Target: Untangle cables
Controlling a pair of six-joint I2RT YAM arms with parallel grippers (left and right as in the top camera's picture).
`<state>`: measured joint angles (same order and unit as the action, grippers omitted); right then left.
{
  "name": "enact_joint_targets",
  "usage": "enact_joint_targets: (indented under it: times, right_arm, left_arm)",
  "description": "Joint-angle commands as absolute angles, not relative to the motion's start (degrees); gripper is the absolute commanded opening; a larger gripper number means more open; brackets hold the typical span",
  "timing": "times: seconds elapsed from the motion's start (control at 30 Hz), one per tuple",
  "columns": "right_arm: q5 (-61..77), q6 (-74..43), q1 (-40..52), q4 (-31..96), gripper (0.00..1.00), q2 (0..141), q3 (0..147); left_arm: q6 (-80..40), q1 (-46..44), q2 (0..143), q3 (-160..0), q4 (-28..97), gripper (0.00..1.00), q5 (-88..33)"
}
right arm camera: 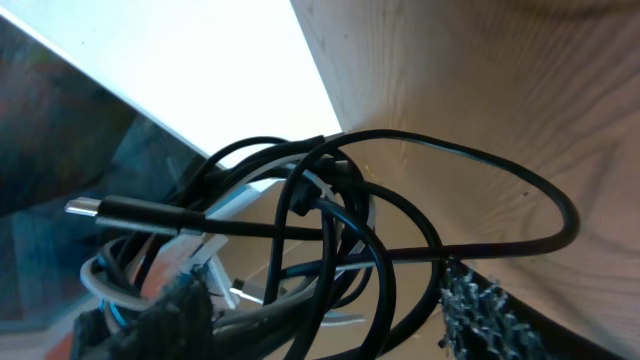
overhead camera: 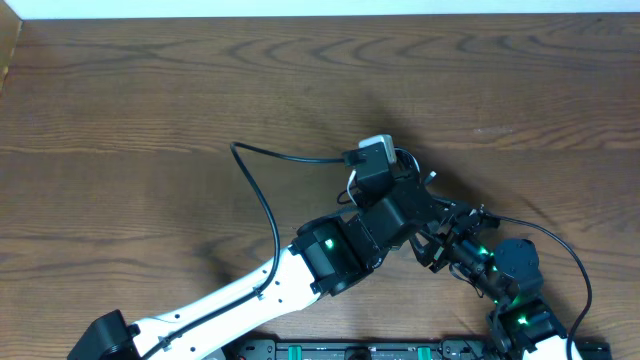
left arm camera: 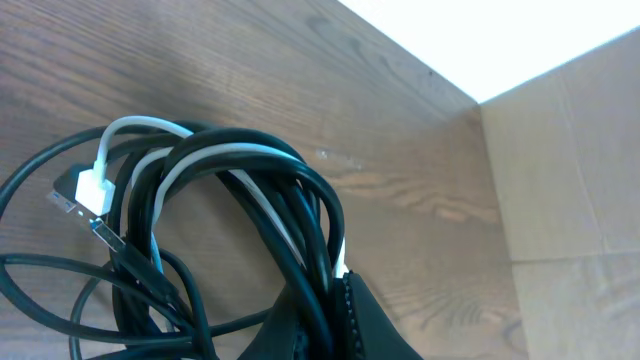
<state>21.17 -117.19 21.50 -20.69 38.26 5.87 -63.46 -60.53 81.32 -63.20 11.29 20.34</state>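
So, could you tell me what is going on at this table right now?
The left gripper is shut on a bunched tangle of black and white cables at the middle of the wooden table. The right gripper is open around the same loops. Nothing is separated yet.

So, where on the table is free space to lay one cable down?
The wide left part of the table, left of the black cable loop, is bare, and so is the far strip along the top edge. It is crowded mid-right, where the left arm, the right arm and the bunched cables meet.
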Motion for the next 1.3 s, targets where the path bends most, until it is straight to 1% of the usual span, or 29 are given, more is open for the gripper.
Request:
enact_joint_targets:
  times: [0.0, 0.1, 0.13, 0.2, 0.3, 0.4, 0.53, 0.63, 0.7, 0.8, 0.93, 1.1, 1.27]
  right_arm:
    - [21.6, -117.4, 21.2, -22.5, 0.63, 37.9, 6.3]
    - [22.5, -117.4, 21.2, -24.9, 0.61, 37.9, 6.3]
    - [22.5, -117.4, 21.2, -25.6, 0.63, 37.9, 6.3]
    - [22.4, -117.4, 21.1, -25.4, 0.69, 37.9, 6.3]
    - [22.9, -117.4, 20.9, -20.1, 0.71, 37.9, 6.3]
    - [24.2, -117.4, 20.9, -17.0, 0.77, 37.9, 6.3]
    - [25.1, -117.4, 20.9, -17.1, 0.82, 37.9, 6.3]
    - [24.1, -117.4, 20.9, -17.8, 0.88, 37.9, 6.3]
    - [22.9, -117.4, 20.9, -18.9, 0.90, 37.9, 6.3]
    - [21.4, -117.4, 20.9, -20.8, 0.90, 37.9, 6.3]
    - [21.1, -117.4, 20.9, -21.0, 0.89, 37.9, 6.3]
    - [21.1, -117.4, 20.9, -24.4, 0.86, 37.9, 6.3]
    - [19.5, -117.4, 20.9, -23.9, 0.78, 37.9, 6.3]
  left_arm:
    - [-67.3, -60.9, 80.9, -62.9, 11.2, 0.08, 22.4]
    - [-68.0, -61.6, 80.9, -62.9, 10.3, 0.08, 23.4]
    - [-67.8, -61.9, 81.0, -62.9, 10.4, 0.08, 25.1]
    - [-65.7, -62.1, 81.2, -62.9, 10.5, 0.08, 28.8]
    - [-63.1, -62.1, 81.2, -62.9, 10.9, 0.08, 33.3]
    - [-61.5, -62.1, 81.3, -62.9, 11.0, 0.08, 36.7]
    - [-61.6, -62.1, 81.3, -62.9, 10.6, 0.08, 37.1]
    - [-63.9, -62.1, 81.4, -62.8, 10.6, 0.08, 36.9]
    - [-65.8, -62.1, 81.7, -62.7, 10.6, 0.08, 36.9]
    - [-68.1, -62.1, 82.1, -62.3, 10.6, 0.08, 35.5]
    - [-69.6, -62.1, 82.3, -62.0, 10.1, 0.08, 30.5]
    - [-69.6, -62.1, 83.6, -62.0, 9.8, 0.07, 29.2]
    - [-72.3, -62.9, 84.9, -62.0, 9.7, 0.08, 28.5]
